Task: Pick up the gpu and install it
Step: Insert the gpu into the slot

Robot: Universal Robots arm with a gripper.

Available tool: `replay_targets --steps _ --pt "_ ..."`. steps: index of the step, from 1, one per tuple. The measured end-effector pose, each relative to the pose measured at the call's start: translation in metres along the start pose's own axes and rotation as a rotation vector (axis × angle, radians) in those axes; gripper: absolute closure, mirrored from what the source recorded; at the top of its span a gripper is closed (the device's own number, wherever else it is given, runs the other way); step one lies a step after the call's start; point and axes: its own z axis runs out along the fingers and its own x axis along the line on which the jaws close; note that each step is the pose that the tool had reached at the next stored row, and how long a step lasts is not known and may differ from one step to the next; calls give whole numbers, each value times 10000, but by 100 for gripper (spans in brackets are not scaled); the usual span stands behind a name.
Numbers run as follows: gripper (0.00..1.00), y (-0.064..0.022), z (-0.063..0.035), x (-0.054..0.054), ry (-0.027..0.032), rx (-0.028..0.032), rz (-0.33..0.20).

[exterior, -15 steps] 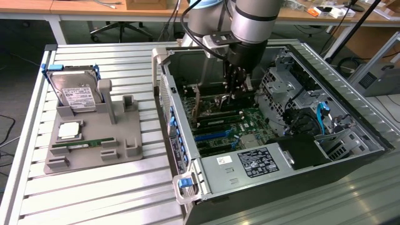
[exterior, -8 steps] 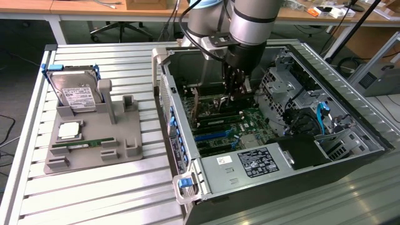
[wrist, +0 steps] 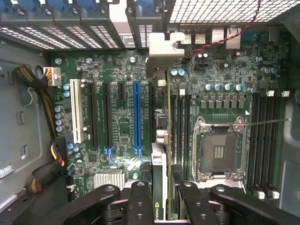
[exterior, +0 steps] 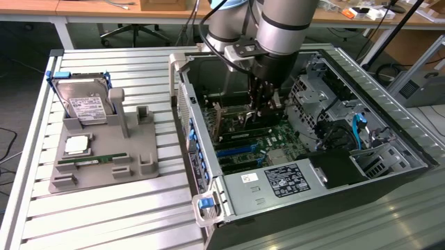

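Ribbed grey aluminium tabletop (exterior: 104, 208) carries an open black desktop computer case (exterior: 389, 177) lying on its side, with wooden desks behind. Beside it, toward the exterior view's left, a grey moulded parts holder (exterior: 104, 156) keeps a boxy silver hard drive with a white label (exterior: 85, 104), a square silver processor (exterior: 76, 145) and a slim green memory stick (exterior: 94, 159).

Inside the case, the black two-fingered gripper (exterior: 263, 107) is clenched on the gpu (wrist: 161, 140), a thin dark expansion card with a silvery metal end bracket. In the wrist view the card stands on edge over the green motherboard (wrist: 122, 126), between the long blue expansion slot (wrist: 137, 117) and the black memory slots (wrist: 180, 126); its bracket end reaches the rear grille. Whether it is seated I cannot tell.

Doing this well likely means keeping the card square to its slot, the bracket lined up with the rear opening, and pressing straight down, evenly, without twisting.

A small green logo shows on the card's edge near the fingers (wrist: 140, 201); the labels on the drive and on the power-supply cover (exterior: 282, 179) are too small to read.
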Motion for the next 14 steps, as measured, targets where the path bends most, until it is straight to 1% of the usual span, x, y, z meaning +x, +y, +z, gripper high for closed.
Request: replay_targets --steps 14 --pt "73 79 31 127 1 0 -1"
